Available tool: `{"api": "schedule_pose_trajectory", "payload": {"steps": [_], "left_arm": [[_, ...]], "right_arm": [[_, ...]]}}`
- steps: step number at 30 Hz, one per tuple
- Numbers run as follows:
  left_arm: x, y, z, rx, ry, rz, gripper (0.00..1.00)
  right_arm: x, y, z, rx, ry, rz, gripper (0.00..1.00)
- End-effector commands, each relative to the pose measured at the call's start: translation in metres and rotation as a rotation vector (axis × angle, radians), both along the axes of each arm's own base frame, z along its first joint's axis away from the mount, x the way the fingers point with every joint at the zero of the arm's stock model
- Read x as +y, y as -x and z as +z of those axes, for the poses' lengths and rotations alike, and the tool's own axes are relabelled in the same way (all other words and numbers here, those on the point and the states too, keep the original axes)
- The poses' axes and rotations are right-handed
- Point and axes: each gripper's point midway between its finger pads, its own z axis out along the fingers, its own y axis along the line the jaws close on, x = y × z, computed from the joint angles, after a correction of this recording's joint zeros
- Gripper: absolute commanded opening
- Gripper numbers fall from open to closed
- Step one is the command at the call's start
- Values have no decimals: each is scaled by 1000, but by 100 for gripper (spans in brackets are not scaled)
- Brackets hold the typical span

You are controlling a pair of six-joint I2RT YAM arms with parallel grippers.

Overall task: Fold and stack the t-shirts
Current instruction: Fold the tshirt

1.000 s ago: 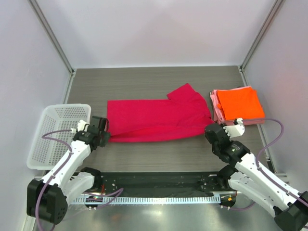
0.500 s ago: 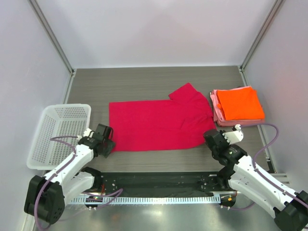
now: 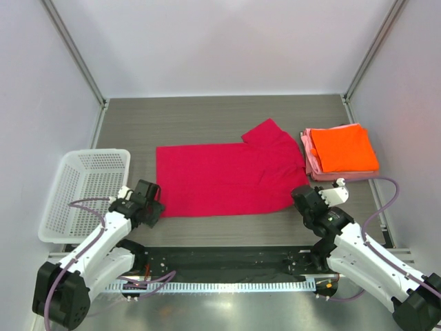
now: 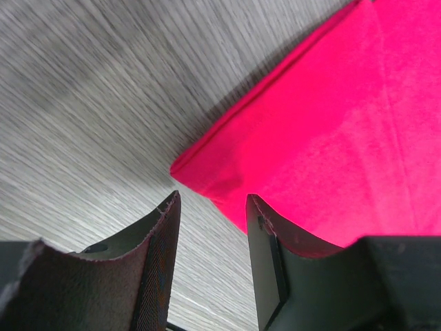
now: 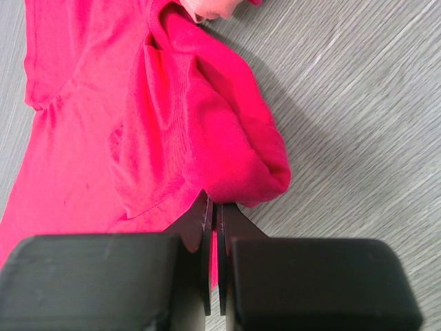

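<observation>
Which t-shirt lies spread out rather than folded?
The crimson-magenta cloth t-shirt, flat mid-table; the bright orange shirt and pale pink shirt sit folded, stacked on the right.

Mid-frame, the spread t-shirt [image 3: 227,181] lies on the table [image 3: 207,117], with the basket [image 3: 62,207] at the left edge. The folded t-shirts [image 3: 342,149] sit stacked at right, just beside it.

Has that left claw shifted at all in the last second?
Yes. The left claw has drawn back toward its base, farther down beside the white basket; the crimson shirt came along.
</observation>
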Motion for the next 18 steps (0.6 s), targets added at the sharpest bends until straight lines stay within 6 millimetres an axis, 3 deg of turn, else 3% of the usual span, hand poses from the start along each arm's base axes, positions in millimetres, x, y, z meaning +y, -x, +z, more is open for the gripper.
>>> {"api": "schedule_pose_trajectory", "payload": {"steps": [1, 6, 10, 12, 15, 16, 18], "left_arm": [[-5, -3, 2, -19, 39, 31, 44], [-9, -5, -12, -1, 48, 48, 44], [-1, -4, -26, 36, -9, 76, 40], [2, 3, -36, 67, -21, 92, 33], [1, 1, -38, 47, -11, 100, 5], [3, 0, -37, 40, -16, 103, 0], [7, -6, -29, -3, -30, 114, 0]], "right_arm": [[-4, -5, 7, -41, 1, -33, 1], [-4, -5, 7, -43, 1, -34, 1], [-2, -5, 8, -47, -12, -31, 1], [-2, -5, 7, -46, -15, -30, 1], [-3, -4, 8, -53, -16, -33, 1], [-3, -5, 8, -55, -17, -35, 1], [-4, -5, 9, -58, -9, -40, 1]]}}
